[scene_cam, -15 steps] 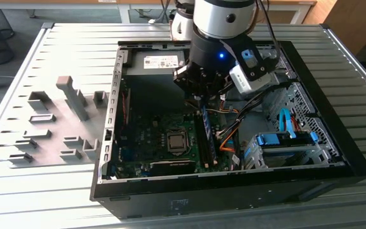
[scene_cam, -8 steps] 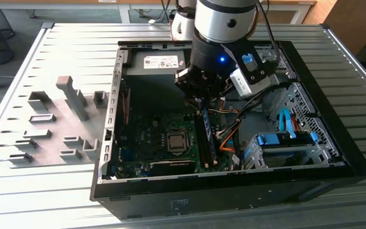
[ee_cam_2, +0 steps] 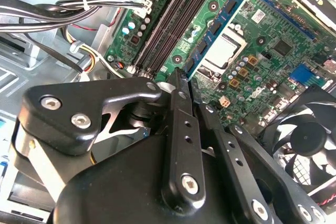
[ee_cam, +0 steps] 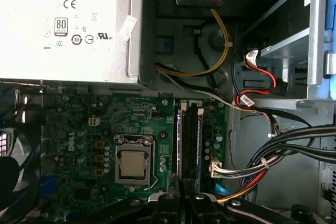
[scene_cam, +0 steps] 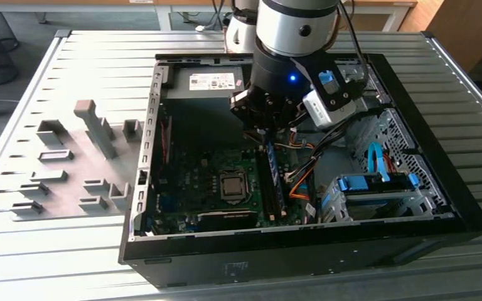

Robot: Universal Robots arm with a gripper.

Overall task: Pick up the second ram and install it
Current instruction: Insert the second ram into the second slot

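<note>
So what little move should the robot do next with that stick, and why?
Probably ease straight down: the gripper holds the second ram on edge, lined up lengthwise with the long black memory slots and seemingly not yet seated.
</note>
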